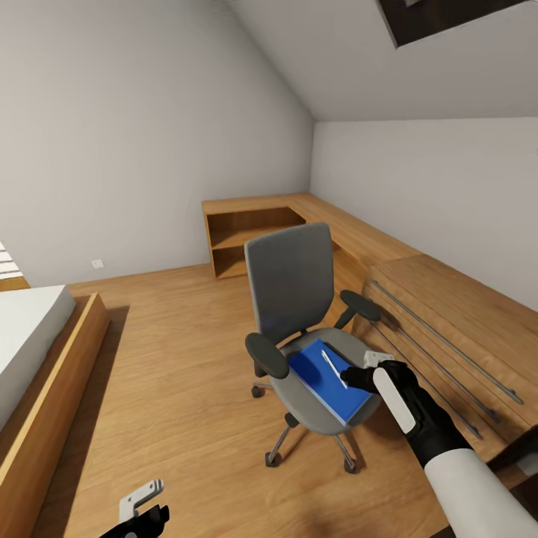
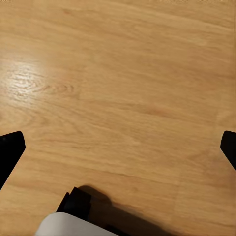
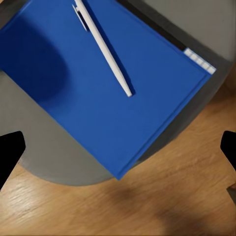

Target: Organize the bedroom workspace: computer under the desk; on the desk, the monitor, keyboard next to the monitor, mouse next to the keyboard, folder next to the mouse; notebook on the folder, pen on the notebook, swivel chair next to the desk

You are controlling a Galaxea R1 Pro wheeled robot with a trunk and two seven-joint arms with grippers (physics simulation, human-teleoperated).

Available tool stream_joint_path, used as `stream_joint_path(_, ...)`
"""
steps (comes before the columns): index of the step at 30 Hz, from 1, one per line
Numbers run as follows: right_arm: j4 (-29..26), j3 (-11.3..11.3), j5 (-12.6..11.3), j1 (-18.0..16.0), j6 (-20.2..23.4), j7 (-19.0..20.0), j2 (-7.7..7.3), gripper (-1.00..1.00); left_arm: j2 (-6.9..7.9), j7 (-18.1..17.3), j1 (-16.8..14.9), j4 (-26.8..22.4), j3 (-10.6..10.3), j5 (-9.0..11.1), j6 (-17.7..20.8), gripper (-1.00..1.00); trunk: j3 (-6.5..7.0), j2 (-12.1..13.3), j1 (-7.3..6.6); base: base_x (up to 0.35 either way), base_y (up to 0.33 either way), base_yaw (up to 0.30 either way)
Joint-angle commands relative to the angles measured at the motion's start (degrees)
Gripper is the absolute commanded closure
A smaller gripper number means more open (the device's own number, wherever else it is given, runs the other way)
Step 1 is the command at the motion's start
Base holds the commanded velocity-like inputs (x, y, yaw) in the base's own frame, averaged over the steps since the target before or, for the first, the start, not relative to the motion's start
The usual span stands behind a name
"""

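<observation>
While the head view looks over a wooden floor (image 1: 187, 359), the swivel chair (image 1: 299, 314) carries a blue folder (image 1: 329, 381) with a white pen (image 1: 334, 369) on top; the right gripper (image 1: 357, 376) hovers at its edge. Left wrist: left gripper (image 2: 118, 147) spread wide over floor. Right wrist: fingers parted above folder (image 3: 98, 88) and pen (image 3: 105, 49).

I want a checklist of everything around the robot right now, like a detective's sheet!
Surface: light wooden floor; grey padded swivel chair stands on it.
Job's things: flat blue folder lies on the seat, slim white pen on top.
Clutter: nothing seen.
Grippers: right gripper hovers over the folder, fingers open; left gripper low over the floor, open.
Cables: nothing seen.
Surroundings: long wooden desk along the wall, bed nearby.
</observation>
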Motion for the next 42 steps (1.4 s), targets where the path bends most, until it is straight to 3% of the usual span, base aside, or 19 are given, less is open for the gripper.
stream_joint_path(1,-0.07,0.20,-0.60,-0.04,0.08,-0.58,-0.07,-1.00,0.04,0.46,-0.02,-0.10,-0.14,0.54,0.15,-1.00,0.03,-0.03,0.00,0.000,0.000,0.000)
stream_joint_path(19,-0.12,0.46,-0.26,0.14,-3.57,-0.64,0.02,-1.00,0.05,0.44,-0.02,0.11,-0.47,0.61,0.14,-1.00,1.63,-0.03,0.00,0.066,-0.053,0.009)
stream_joint_path(35,0.33,0.55,1.15,0.16,-3.68,-0.27,0.12,-1.00,0.06,0.51,-0.02,2.00,-0.54,0.48,0.00,-1.00,1.96,-0.03,0.00,0.036,-0.005,0.189)
stream_joint_path(42,1.34,0.61,1.35,0.14,-4.32,-0.14,0.24,-1.00,-0.08,0.45,-0.02,2.53,-0.56,0.51,-4.21,-1.00,1.95,-0.03,0.00,0.274,-0.060,0.013)
